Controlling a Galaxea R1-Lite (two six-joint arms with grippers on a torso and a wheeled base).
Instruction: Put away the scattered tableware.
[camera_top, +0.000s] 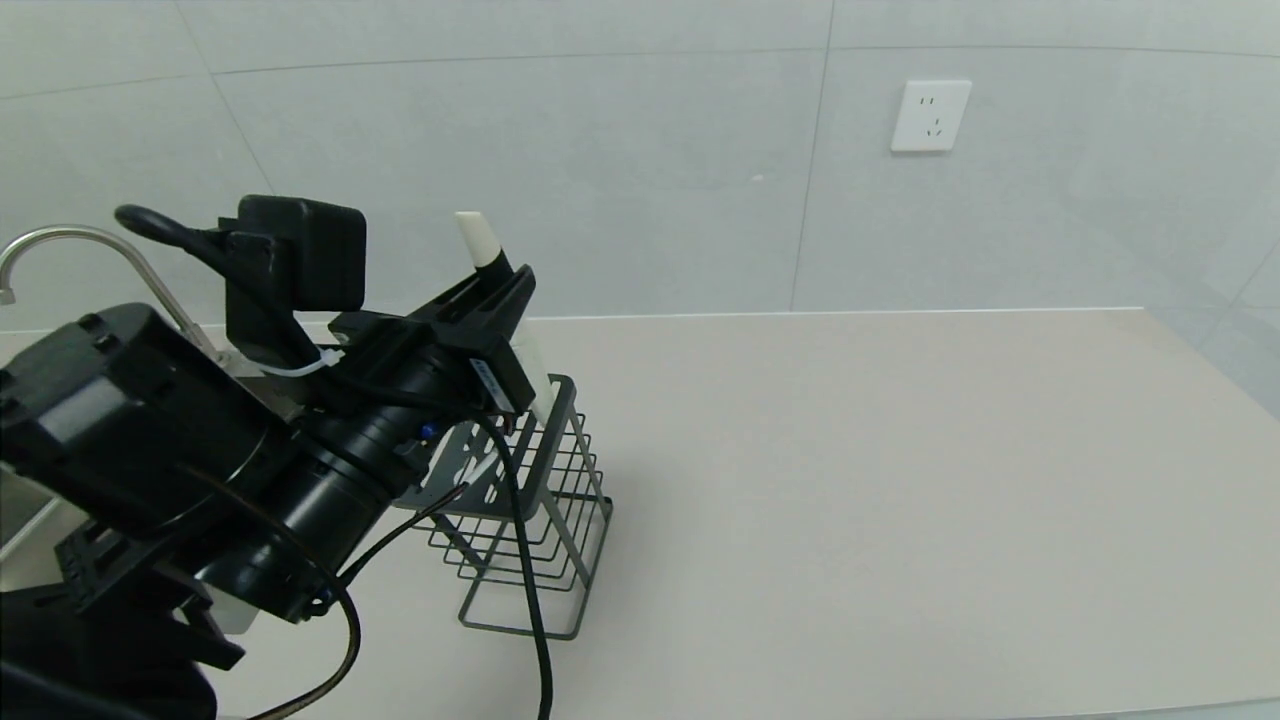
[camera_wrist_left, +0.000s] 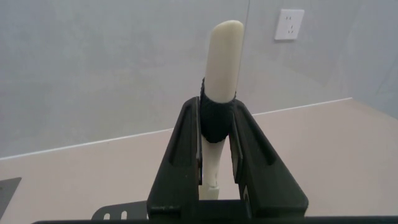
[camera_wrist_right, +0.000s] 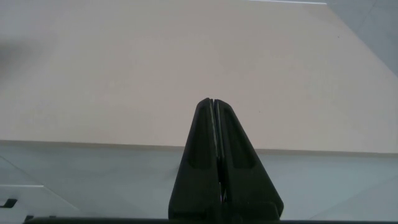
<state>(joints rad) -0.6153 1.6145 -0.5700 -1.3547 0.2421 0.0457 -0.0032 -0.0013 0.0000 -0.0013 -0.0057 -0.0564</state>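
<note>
A cream-white utensil (camera_top: 478, 240) with a black band is clamped upright in my left gripper (camera_top: 505, 300), which is shut on it. Its lower end (camera_top: 537, 385) reaches the top of a grey wire rack (camera_top: 560, 520) standing on the beige counter (camera_top: 850, 480). In the left wrist view the utensil's handle (camera_wrist_left: 224, 59) rises between the black fingers (camera_wrist_left: 183, 143) of the left gripper (camera_wrist_left: 217, 121). My right gripper (camera_wrist_right: 214, 109) is shut on nothing and hangs over the counter's front edge (camera_wrist_right: 186, 144).
A curved metal faucet (camera_top: 60, 245) stands at the far left behind my left arm. A white wall outlet (camera_top: 931, 115) sits on the tiled wall. The counter stretches bare to the right of the rack.
</note>
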